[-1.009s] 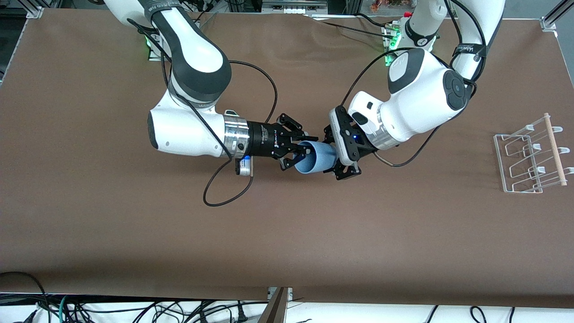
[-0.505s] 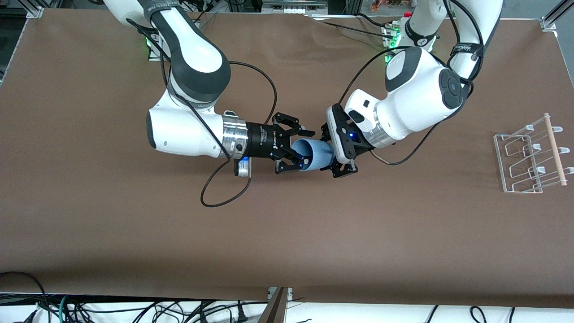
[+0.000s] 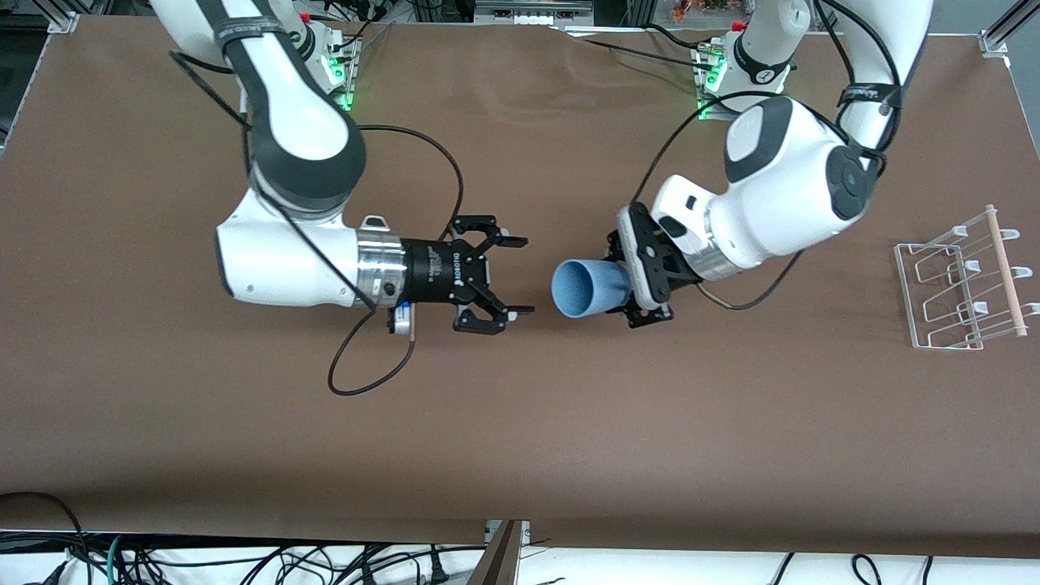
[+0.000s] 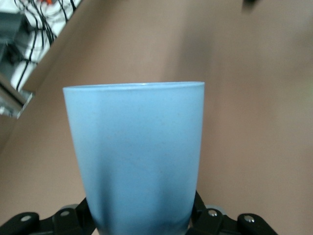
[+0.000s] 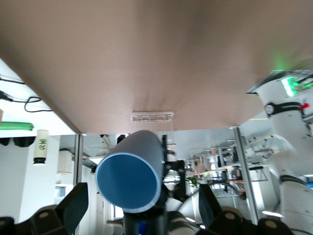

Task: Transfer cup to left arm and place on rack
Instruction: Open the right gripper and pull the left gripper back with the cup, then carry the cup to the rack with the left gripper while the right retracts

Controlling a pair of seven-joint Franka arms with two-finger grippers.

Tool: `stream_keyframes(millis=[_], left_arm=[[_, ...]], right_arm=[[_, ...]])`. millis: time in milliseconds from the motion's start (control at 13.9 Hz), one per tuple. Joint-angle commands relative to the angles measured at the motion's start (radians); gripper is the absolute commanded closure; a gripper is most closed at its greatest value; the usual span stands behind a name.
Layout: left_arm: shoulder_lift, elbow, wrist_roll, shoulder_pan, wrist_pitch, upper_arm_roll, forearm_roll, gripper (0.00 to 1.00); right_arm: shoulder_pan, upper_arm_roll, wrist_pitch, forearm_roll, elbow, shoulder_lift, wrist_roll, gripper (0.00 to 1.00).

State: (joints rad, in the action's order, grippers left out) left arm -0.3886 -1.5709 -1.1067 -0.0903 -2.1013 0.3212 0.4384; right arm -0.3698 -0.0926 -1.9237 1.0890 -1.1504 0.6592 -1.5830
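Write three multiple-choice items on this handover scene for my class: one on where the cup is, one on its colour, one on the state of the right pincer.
1. Where is the cup?
A. On the rack
B. Held in the left pincer, above the table
C. Standing on the table

2. What colour is the cup?
A. Light blue
B. Red
C. Green

3. What state is the right pincer in?
A. Shut on the cup
B. Shut on the rack
C. Open, holding nothing

Key:
1 B: the left pincer grips its base, while the rack toward the left arm's end holds nothing.
2 A: it shows light blue in every view.
3 C: its fingers stand apart, clear of the cup's mouth.
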Motion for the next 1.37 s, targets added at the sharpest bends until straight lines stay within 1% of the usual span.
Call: stream_keyframes(millis=[0,72,144,216,288,360,432,505,649,721,865,937,1081,1153,1297], left_arm=[[0.020,0.006,-0.108,0.032,0.146,-0.109,-0.018,1.00],[0.020,0.006,-0.155,0.043,0.199,-0.166,-0.020,1.00],[0.019,0.005,-0.203,0.056,0.237,-0.219,-0.052,1.00],[0.019,-0.004,-0.240,0.075,0.262,-0.256,-0.108,1.00],[0.019,-0.009,-0.246,0.104,0.289,-0.289,-0.153,1.00],[0.019,-0.011,-0.248,0.130,0.322,-0.322,-0.187,1.00],[0.019,-0.015,-0.248,0.136,0.334,-0.359,-0.249,1.00],[0.019,-0.017,-0.248,0.139,0.334,-0.385,-0.344,1.00],[0.019,-0.021,-0.248,0.165,0.336,-0.404,-0.517,1.00],[0.022,-0.024,-0.243,0.181,0.337,-0.406,-0.606,1.00],[0.022,-0.030,-0.239,0.195,0.337,-0.409,-0.853,1.00],[0.022,-0.041,-0.237,0.208,0.337,-0.410,-0.933,1.00],[0.025,-0.064,-0.234,0.236,0.333,-0.412,-1.080,1.00],[0.024,-0.081,-0.217,0.236,0.328,-0.412,-1.187,1.00],[0.025,-0.151,-0.171,0.231,0.316,-0.410,-1.436,1.00]], right_arm=[[0.064,-0.006,0.099,0.012,0.024,0.005,-0.019,0.01],[0.074,-0.006,0.116,0.011,0.024,0.005,-0.012,0.01],[0.078,-0.006,0.132,0.009,0.024,0.005,-0.006,0.01],[0.080,-0.004,0.149,0.000,0.024,0.002,0.017,0.01],[0.080,-0.004,0.176,-0.030,0.024,-0.007,0.046,0.01],[0.078,-0.006,0.204,-0.076,0.024,-0.013,0.072,0.01],[0.075,-0.007,0.228,-0.140,0.023,-0.024,0.105,0.01],[0.074,-0.010,0.256,-0.215,0.021,-0.039,0.151,0.01],[0.068,-0.012,0.331,-0.376,0.008,-0.075,0.263,0.01],[0.068,-0.012,0.353,-0.441,-0.023,-0.099,0.329,0.01],[0.069,-0.006,0.357,-0.564,-0.157,-0.194,0.507,0.01],[0.071,0.008,0.350,-0.634,-0.228,-0.241,0.612,0.01],[0.071,0.049,0.341,-0.707,-0.317,-0.300,0.823,0.01],[0.071,0.072,0.342,-0.745,-0.346,-0.320,0.930,0.01],[0.072,0.108,0.322,-0.837,-0.415,-0.367,1.154,0.01]])
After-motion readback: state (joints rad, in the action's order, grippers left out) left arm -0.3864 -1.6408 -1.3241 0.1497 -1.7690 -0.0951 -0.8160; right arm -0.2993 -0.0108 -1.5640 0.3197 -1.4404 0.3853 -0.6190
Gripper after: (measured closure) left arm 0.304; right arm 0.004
